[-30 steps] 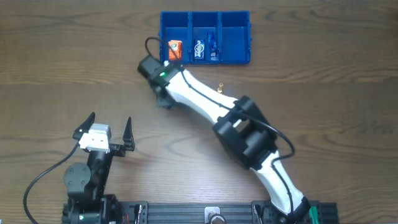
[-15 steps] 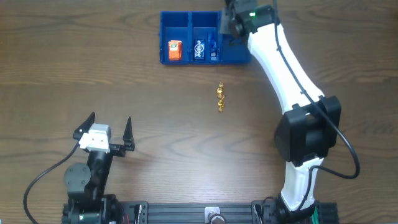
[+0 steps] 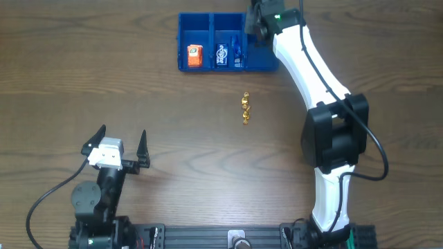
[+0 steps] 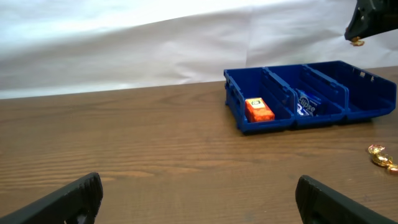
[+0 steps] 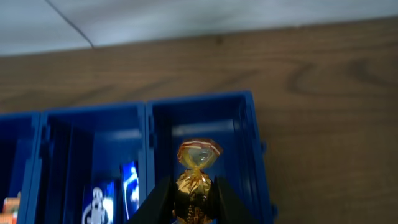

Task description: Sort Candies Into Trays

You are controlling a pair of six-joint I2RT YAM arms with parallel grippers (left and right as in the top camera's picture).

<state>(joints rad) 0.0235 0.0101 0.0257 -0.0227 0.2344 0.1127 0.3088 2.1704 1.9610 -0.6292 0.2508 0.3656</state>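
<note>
Gold-wrapped candy (image 5: 198,163) is clamped between the fingers of the right gripper (image 5: 193,202), held above the end compartment of the blue tray (image 5: 256,143). More gold candies (image 3: 246,111) lie on the table, well apart from it.

Right gripper (image 5: 194,188) clamped, left gripper (image 3: 123,133) spread wide

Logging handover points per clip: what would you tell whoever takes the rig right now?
Right gripper shut on a gold candy, above the right bin of the tray. Left gripper open, empty, near its base.
Done: orange candy in left bin, blue candies in middle bin.
Left: drop the held one, then fetch the loose gold candies on the table.
</note>
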